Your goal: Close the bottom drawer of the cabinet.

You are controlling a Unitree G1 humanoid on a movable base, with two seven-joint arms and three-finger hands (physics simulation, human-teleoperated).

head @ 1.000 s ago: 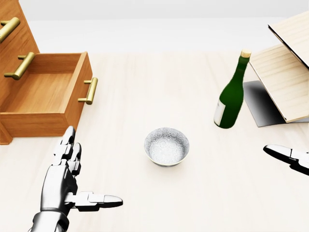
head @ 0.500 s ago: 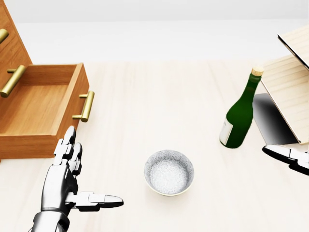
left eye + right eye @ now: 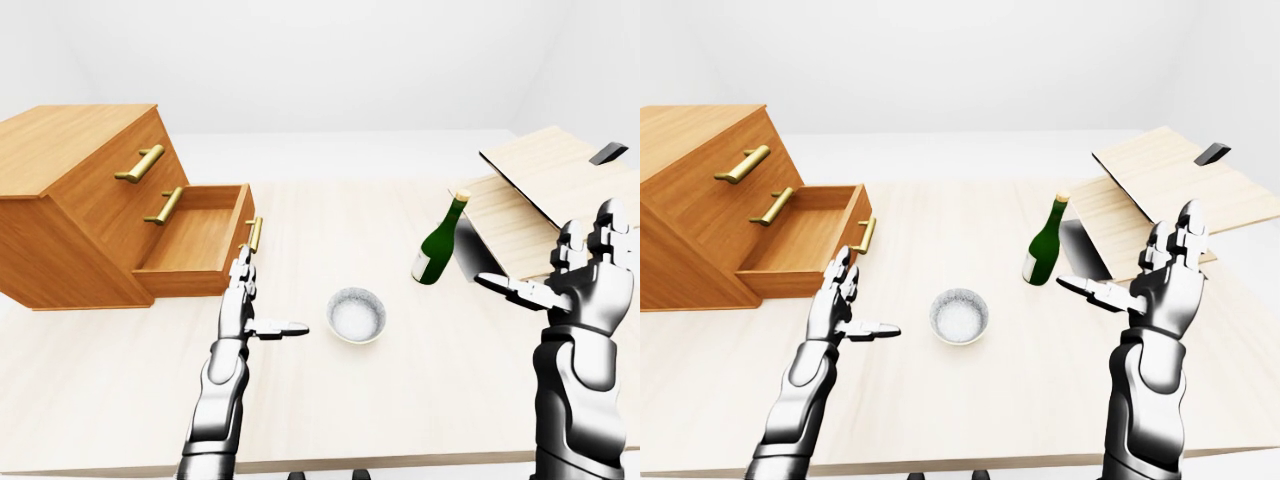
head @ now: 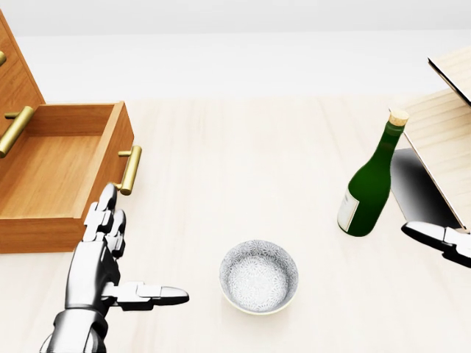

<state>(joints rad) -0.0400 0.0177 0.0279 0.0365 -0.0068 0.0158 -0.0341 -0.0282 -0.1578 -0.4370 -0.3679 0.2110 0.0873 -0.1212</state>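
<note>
The wooden cabinet stands at the left of the left-eye view. Its bottom drawer is pulled far out, empty inside, with a brass handle on its face. My left hand is open, fingers straight and thumb out to the right. Its fingertips sit just below the handle, by the drawer's face; I cannot tell if they touch. My right hand is raised at the right, open and holding nothing. Only its thumb shows in the head view.
A white bowl sits mid-table between my hands. A green bottle with a cork stands upright to its right. Tilted pale wooden boards lie at the right, behind my right hand. The table's near edge runs along the bottom.
The whole head view has shifted: drawer, bowl and bottle have slid down the picture, so the camera moved. My left fingertips now stand closer to the drawer's handle.
</note>
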